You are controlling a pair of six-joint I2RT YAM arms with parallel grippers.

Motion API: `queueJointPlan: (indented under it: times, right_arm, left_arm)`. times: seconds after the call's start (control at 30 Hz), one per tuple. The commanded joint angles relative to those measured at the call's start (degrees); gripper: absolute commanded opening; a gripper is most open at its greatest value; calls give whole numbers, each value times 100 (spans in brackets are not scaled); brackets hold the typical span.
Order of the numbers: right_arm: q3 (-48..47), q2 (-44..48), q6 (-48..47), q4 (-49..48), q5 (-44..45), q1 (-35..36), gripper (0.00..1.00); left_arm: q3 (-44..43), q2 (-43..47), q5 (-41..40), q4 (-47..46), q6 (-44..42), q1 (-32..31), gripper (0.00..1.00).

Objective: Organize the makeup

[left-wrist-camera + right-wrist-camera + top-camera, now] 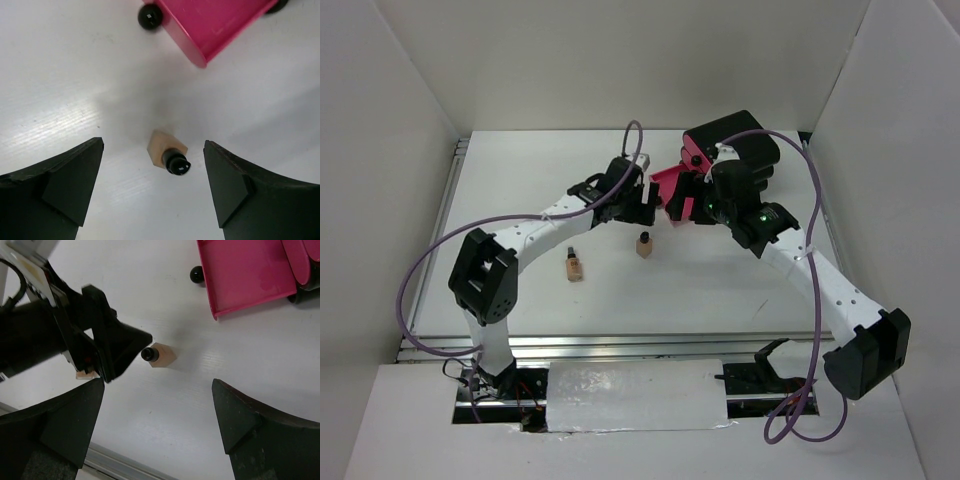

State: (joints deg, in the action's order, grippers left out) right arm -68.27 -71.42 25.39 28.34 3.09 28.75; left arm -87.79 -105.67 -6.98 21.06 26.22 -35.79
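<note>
A tan bottle with a black cap (644, 244) stands upright on the white table. My left gripper (640, 208) is open just above and behind it. In the left wrist view the bottle (165, 150) stands between and ahead of the open gripper (153, 192), touching neither finger. A second tan bottle (575, 266) lies on its side to the left. My right gripper (682, 206) is open and empty by the pink drawer (668, 188). In the right wrist view the bottle (163, 354) is ahead of the open right gripper (158, 427). The sachets and compacts are out of view.
A black box (732, 148) with pink drawer fronts stands at the back right, with one pink drawer (210, 25) pulled out and open. A small black round knob (150, 16) sits by its corner. My left gripper (107, 342) fills the left of the right wrist view.
</note>
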Motion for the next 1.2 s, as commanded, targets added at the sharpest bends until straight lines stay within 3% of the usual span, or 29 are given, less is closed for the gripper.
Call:
queueJointPlan:
  times: [0.0, 0.47, 0.63, 0.73, 0.87, 0.97, 1.0, 1.17]
  right_arm:
    - [-248, 198, 72, 31, 183, 43, 97]
    - [-160, 181, 19, 128, 174, 43, 97]
    - [-134, 137, 10, 111, 130, 43, 97]
    - [-169, 93, 2, 111, 95, 34, 97]
    - [-187, 75, -16, 102, 86, 34, 97]
    - [-143, 67, -60, 58, 69, 34, 97]
    - [-64, 67, -130, 14, 43, 34, 97]
    - [533, 216, -622, -906, -1245, -1, 97]
  left_arm:
    - [95, -6, -66, 118, -433, -217, 95]
    - [60, -727, 206, 57, -468, -499, 85]
    - [227, -815, 276, -32, -460, -525, 72]
    - [210, -877, 303, -40, -425, -525, 70]
    - [201, -938, 303, -49, -407, -525, 57]
    - [148, -956, 347, -32, -372, -525, 36]
    - [139, -947, 373, -40, -354, -517, 34]
    - [-106, -930, 987, 135, -74, -306, 21]
